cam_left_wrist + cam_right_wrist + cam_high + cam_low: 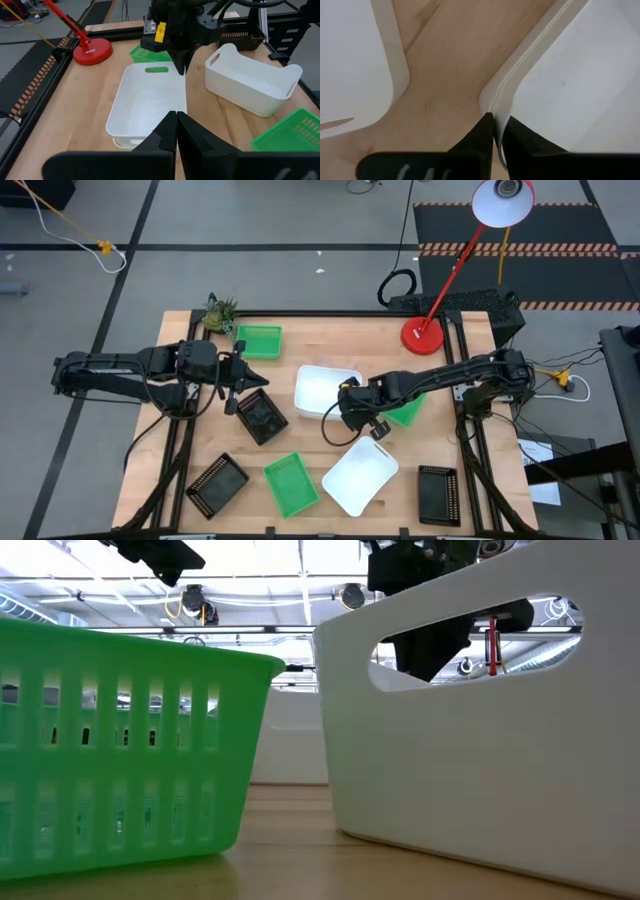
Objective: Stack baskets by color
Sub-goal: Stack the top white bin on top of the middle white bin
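My right gripper (496,131) reaches low over the table (330,330), fingers barely parted astride the stacked white baskets' (322,392) rim. Left gripper (176,131) hovers beside them, fingers closed, empty.

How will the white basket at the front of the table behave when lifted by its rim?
White basket: thin, smooth plastic wall, so probably light but slippery. Held by one rim edge, so far off-centre, it likely tilts. Broad flat base, so unlikely to tip when set down.

Red lamp base (423,335) on wood table (330,350) far right corner, white shade (502,202) out over floor. Small leafy toy (220,312) at far left corner.
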{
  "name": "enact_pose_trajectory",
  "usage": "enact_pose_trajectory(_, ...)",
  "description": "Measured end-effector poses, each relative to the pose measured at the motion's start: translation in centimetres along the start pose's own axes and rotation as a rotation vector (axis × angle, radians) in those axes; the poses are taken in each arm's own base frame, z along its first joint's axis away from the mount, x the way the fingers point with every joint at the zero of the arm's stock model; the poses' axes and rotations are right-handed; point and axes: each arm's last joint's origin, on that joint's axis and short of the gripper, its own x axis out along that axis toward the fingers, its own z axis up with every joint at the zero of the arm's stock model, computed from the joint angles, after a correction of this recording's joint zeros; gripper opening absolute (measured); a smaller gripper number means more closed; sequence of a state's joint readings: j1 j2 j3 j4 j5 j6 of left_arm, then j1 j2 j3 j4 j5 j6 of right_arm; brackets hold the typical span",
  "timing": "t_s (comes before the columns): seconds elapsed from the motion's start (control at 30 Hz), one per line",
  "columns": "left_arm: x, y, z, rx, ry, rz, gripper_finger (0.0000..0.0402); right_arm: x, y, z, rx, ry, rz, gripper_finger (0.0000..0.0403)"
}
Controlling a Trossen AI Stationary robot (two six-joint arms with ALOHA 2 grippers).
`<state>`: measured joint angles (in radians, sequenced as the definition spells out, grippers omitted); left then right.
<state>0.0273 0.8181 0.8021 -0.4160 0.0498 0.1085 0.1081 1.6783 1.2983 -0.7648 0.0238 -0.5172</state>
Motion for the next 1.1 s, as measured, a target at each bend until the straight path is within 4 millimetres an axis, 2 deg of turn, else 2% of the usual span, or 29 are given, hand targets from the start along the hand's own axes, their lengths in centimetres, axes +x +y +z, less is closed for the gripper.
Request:
enact_pose_trajectory(0.27, 0.00, 0.00, -0.01, -0.002, 0.001, 0.000, 0.0015, 0.71, 0.29, -0.19, -0.082, -0.019, -0.011, 0.0040)
enact_pose_trajectory(0.6, 0.00, -0.01, -0.08, -0.002, 0.008, -0.001, 0.0015, 0.79, 0.41, 0.06, -0.080, -0.037, -0.025, 0.0047)
enact_pose_trajectory(0.97, 0.00, -0.01, -0.15, -0.002, 0.015, -0.002, 0.0015, 0.89, 0.45, -0.30, 0.042, 0.018, -0.061, 0.0146)
enact_pose_trajectory(1.1, 0.00, -0.01, -0.16, 0.000, 0.016, -0.002, 0.0015, 0.73, 0.52, -0.64, 0.085, 0.084, -0.128, 0.0172)
